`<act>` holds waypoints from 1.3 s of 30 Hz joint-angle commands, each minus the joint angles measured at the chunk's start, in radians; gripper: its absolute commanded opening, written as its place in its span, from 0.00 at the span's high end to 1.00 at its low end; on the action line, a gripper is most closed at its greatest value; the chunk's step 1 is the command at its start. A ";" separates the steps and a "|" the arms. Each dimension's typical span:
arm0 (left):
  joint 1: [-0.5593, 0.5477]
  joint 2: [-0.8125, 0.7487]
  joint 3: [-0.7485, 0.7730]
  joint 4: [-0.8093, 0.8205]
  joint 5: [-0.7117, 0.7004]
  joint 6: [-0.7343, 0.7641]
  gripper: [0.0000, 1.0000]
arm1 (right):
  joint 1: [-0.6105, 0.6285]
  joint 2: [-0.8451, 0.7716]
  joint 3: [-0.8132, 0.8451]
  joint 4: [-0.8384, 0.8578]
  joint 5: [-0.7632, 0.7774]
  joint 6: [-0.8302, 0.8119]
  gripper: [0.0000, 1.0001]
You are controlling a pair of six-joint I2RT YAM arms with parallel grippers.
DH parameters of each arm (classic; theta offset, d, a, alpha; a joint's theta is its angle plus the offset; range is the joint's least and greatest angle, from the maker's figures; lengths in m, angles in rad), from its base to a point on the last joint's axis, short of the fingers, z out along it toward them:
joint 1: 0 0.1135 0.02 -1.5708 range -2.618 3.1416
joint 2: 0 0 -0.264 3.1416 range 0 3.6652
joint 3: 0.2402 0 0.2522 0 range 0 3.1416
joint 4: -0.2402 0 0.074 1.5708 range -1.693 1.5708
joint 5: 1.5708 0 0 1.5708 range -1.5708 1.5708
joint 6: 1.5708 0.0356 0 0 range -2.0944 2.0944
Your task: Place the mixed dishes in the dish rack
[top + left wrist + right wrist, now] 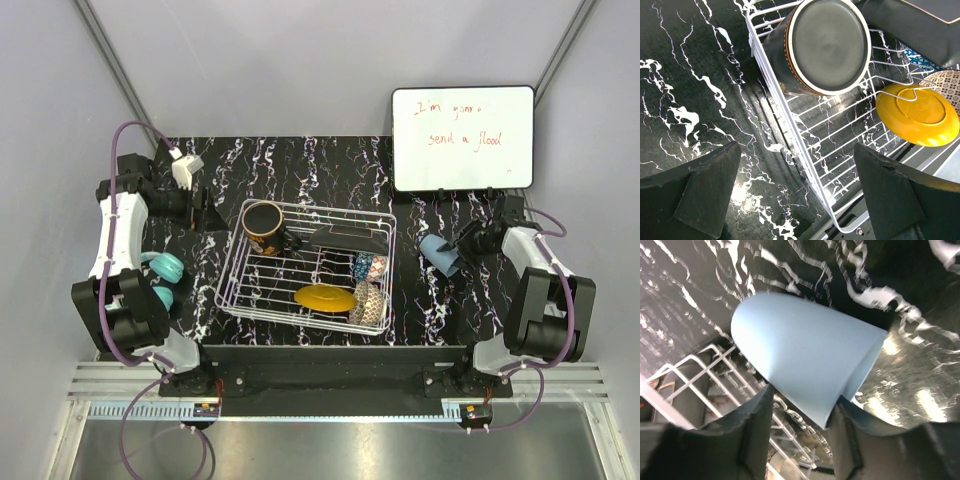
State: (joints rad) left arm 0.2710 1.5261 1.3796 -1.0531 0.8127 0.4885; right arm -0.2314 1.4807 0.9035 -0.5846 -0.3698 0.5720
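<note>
The white wire dish rack [232, 282] stands mid-table. In it are a dark mug [265, 228] upside down, a dark saucer [348, 238], a yellow plate [325, 297], a blue bowl [371, 266] and a beige-brown bowl [368, 301]. A light blue cup [438, 253] lies tilted on the table to the right of the rack. My right gripper [802, 410] is closing on the cup's rim, one finger inside the cup [805, 355] and one outside. Over the rack's left rim [790, 115], beside the mug [825, 47], my left gripper [797, 195] hangs open and holds nothing.
Two teal rounded objects [165, 270] sit by the left arm. A whiteboard [462, 138] leans at the back right. The white block [187, 168] at the back left is part of my left arm. The rack's right wall stands just left of the cup.
</note>
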 commanded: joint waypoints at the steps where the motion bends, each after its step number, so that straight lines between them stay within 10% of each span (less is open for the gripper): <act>1: -0.003 -0.040 0.039 0.011 0.029 0.004 0.01 | -0.003 0.003 -0.029 0.066 -0.070 0.086 0.60; 10: -0.003 -0.043 0.024 0.008 0.028 0.002 0.01 | -0.003 -0.059 -0.034 0.146 -0.078 0.140 1.00; 24: -0.001 -0.056 0.194 0.005 0.152 -0.155 0.01 | 0.096 -0.213 0.161 0.403 -0.480 0.293 1.00; 36: -0.039 0.038 0.338 -0.010 0.635 -0.485 0.01 | 0.389 0.091 0.150 2.093 -0.620 1.363 1.00; 39: -0.087 0.052 0.392 -0.012 0.606 -0.485 0.01 | 0.475 0.182 0.239 2.068 -0.623 1.375 1.00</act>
State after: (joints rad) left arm 0.2363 1.5524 1.6867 -1.0672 1.3113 0.0811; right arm 0.1371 1.5589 1.0466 1.0412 -0.9855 1.6981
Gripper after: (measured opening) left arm 0.987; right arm 0.048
